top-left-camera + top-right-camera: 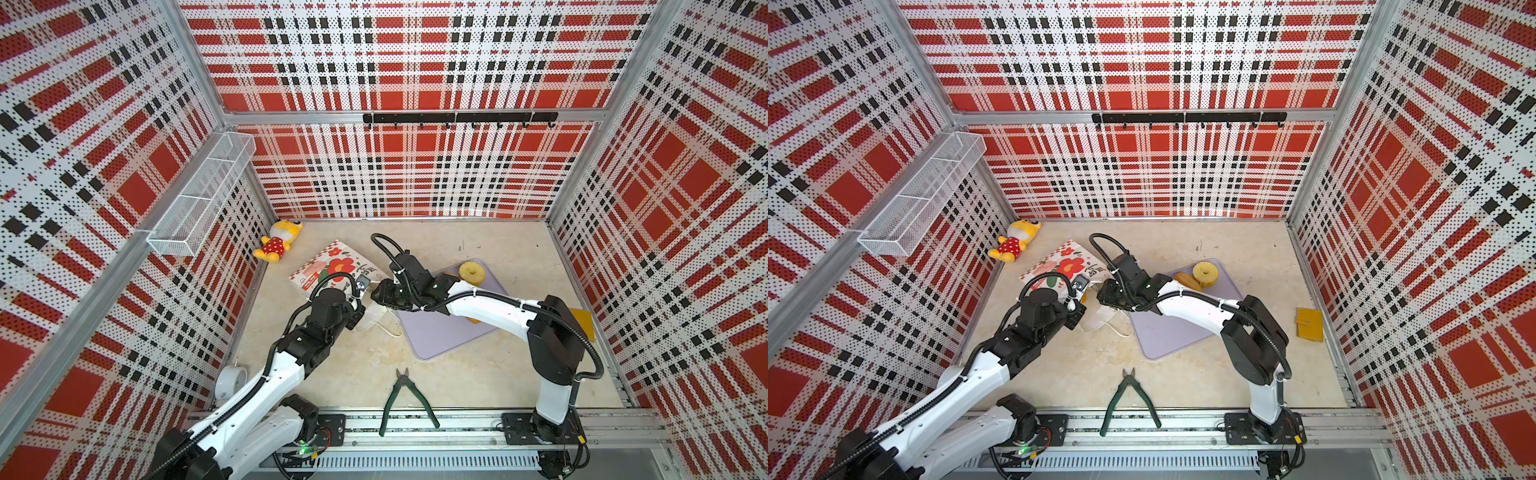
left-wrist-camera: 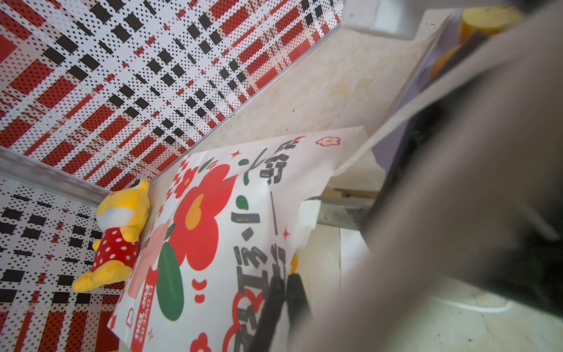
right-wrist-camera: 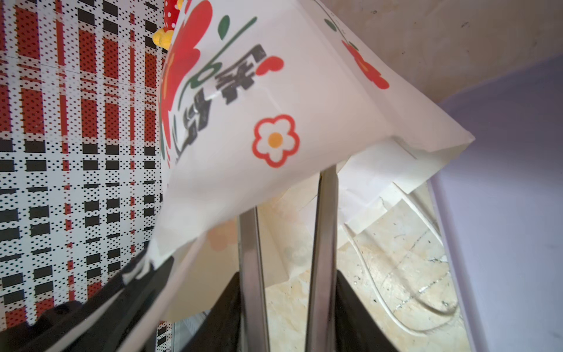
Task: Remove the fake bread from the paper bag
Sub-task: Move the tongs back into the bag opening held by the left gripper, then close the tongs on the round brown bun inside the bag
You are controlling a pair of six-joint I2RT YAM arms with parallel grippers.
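Bread (image 2: pixel 293 264) peeps from the paper bag (image 1: pixel 328 266) mouth beside the left claw (image 2: pixel 285 291), which is clamped on the flap. The right claw (image 3: pixel 286 195) is half-parted, tips hidden inside, hold unclear. A lilac tray (image 1: pixel 449 336) adjoins the bag.

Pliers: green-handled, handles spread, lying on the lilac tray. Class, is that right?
Not quite. The pliers are green-handled and their handles are spread, but they lie on the bare table, well apart from the lilac tray and nearer the robot's side. Both top views show this.
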